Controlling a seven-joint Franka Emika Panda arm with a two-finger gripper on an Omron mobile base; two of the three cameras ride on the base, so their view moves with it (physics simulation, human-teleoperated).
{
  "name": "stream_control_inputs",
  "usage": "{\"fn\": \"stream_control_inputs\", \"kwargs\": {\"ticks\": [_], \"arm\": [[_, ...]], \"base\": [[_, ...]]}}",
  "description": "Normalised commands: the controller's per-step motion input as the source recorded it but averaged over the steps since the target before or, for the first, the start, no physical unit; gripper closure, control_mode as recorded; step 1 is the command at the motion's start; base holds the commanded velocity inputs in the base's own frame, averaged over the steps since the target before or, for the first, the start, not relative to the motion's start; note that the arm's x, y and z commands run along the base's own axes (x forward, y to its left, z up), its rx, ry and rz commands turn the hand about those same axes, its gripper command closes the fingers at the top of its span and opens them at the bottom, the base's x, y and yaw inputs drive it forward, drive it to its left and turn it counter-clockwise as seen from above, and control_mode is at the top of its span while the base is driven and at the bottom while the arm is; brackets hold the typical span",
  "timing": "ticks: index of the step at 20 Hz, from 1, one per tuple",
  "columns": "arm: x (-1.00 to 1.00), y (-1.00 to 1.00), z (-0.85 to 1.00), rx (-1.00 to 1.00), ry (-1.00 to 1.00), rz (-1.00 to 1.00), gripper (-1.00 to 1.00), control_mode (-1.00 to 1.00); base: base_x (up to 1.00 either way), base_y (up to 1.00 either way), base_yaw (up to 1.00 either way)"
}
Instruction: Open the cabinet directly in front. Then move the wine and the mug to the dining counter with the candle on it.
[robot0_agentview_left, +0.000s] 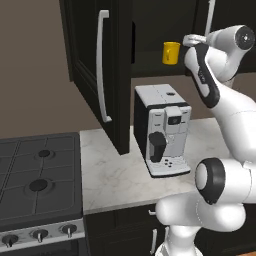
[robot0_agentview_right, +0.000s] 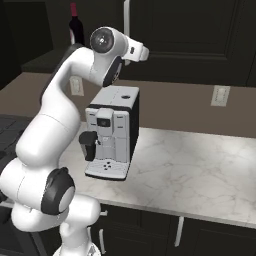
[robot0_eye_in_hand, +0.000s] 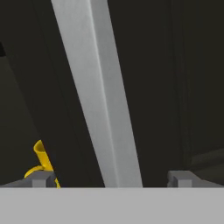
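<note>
One cabinet door swung open, claw spread wide astride the shut door's pale handle, yellow mug on the shelf inside.

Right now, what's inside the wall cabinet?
Through the opened left door, the cabinet shows the yellow mug on its shelf; the wine stands there too. The closed right door hides everything else inside.

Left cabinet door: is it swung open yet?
Yes, in the left base view the left cabinet door stands swung out over the counter, exposing the mug inside.
</note>
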Motion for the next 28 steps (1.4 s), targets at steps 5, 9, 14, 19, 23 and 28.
{"fn": "stream_control_inputs", "kwargs": {"ticks": [5, 9, 14, 19, 23, 28], "arm": [[-0.47, -0.16, 0.00, 0.00, -0.07, 0.00, 1.00, -1.00], [-0.76, -0.45, 0.00, 0.00, -0.13, -0.01, 1.00, -1.00], [-0.80, -0.60, 0.00, 0.00, -0.15, -0.03, 1.00, -1.00], [-0.82, -0.79, 0.02, 0.04, -0.11, -0.04, 1.00, -1.00], [-0.76, -0.89, 0.08, 0.08, -0.05, -0.04, 1.00, -1.00], [-0.68, -0.92, 0.08, 0.09, -0.02, -0.04, 1.00, -1.00]], "base": [[0.00, 0.00, 0.00], [0.00, 0.00, 0.00], [0.00, 0.00, 0.00], [0.00, 0.00, 0.00], [0.00, 0.00, 0.00], [0.00, 0.00, 0.00]]}}
